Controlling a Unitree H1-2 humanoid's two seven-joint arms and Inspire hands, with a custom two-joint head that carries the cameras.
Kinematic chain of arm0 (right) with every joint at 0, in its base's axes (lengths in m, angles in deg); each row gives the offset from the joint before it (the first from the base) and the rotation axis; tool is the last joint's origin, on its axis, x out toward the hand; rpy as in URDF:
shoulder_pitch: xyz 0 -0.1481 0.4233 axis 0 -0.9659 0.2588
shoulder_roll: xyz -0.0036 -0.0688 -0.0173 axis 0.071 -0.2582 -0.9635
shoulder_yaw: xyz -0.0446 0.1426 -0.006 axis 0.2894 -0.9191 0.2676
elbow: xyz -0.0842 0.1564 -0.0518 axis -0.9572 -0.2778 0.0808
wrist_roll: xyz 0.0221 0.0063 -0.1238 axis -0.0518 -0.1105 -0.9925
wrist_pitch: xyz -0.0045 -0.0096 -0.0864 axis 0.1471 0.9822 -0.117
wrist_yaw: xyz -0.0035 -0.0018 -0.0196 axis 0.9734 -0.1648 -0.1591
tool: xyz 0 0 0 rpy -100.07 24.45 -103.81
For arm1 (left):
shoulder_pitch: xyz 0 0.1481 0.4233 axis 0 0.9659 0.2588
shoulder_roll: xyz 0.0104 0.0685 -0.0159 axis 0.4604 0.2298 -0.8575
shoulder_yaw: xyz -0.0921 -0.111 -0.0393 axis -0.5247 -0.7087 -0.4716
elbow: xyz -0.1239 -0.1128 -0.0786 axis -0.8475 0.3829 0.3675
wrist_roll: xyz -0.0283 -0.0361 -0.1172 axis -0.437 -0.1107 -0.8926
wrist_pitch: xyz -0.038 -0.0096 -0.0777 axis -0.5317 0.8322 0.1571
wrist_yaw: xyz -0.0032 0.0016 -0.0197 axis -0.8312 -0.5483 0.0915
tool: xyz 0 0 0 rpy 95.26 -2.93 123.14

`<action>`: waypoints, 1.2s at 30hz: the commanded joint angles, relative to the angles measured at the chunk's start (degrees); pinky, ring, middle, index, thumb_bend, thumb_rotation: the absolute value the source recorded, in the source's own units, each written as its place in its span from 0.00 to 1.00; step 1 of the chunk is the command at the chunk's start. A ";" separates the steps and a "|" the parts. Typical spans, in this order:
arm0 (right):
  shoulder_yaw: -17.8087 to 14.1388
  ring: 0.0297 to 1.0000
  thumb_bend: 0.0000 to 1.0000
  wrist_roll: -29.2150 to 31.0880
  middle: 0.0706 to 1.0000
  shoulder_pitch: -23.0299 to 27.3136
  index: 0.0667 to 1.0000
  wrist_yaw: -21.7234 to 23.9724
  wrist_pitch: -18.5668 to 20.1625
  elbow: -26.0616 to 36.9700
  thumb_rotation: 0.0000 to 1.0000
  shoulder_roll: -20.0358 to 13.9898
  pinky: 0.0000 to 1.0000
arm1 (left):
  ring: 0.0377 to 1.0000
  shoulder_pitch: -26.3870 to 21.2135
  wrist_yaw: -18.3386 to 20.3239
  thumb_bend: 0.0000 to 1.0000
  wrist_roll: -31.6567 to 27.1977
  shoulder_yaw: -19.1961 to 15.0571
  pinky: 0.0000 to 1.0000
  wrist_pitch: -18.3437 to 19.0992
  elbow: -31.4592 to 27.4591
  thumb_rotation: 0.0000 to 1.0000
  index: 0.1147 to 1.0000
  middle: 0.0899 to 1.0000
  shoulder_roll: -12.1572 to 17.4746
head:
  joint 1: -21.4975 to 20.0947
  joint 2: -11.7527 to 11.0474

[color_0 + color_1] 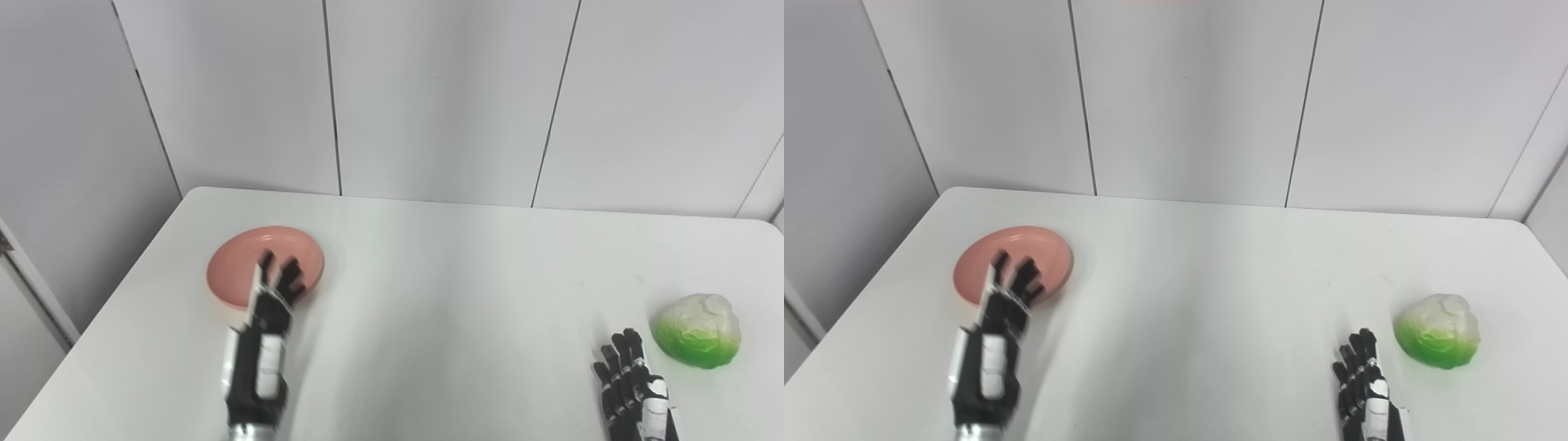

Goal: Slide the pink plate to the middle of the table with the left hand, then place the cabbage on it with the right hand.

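The pink plate (242,260) lies flat on the left part of the white table (441,294). My left hand (269,306) reaches over the plate's near rim with its fingers apart and holds nothing; it looks blurred. The cabbage (698,329), white on top and green below, rests at the table's right side. My right hand (628,383) lies near the front edge, just left of the cabbage and apart from it, fingers extended and empty.
Grey wall panels (441,98) stand right behind the table's far edge. The table's left edge runs close to the plate, and its right edge lies just beyond the cabbage.
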 commanded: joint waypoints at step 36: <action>3.07 0.98 0.84 -1.97 1.00 -5.68 1.00 -1.17 1.37 3.88 1.00 0.21 1.00 | 0.86 -40.57 8.99 0.81 -15.29 -16.23 0.80 5.79 68.88 0.89 0.81 0.85 27.47 | -3.68 3.81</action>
